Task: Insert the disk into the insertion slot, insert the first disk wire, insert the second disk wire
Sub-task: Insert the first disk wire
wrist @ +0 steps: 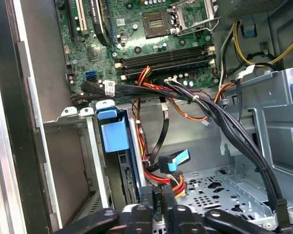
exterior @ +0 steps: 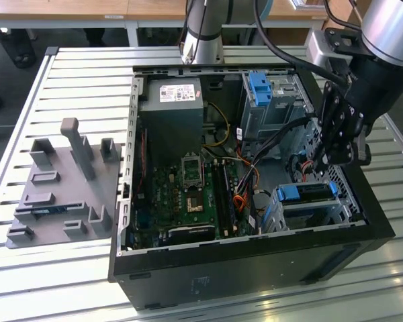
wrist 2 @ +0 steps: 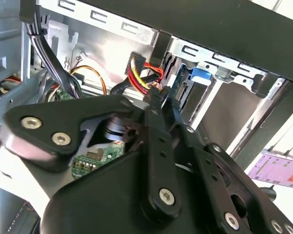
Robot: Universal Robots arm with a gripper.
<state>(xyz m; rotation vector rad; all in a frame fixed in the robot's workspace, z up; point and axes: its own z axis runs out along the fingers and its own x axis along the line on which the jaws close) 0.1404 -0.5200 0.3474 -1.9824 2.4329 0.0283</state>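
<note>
Right, in the exterior view I see the disk [exterior: 307,192] seated in its cage [exterior: 309,213], with the pincer [exterior: 324,161] close over it. In the second wrist view the pincer looks clamped on the red-yellow wire [wrist 2: 144,77]. In the first wrist view the blue-tipped wire [wrist: 178,160] hangs beside it; I'd keep the plug square and press gently.

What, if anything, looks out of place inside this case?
Nothing looks damaged. The disk sits in the insertion slot; a blue-tipped cable plug hangs unplugged beside it, near the gripper.
</note>
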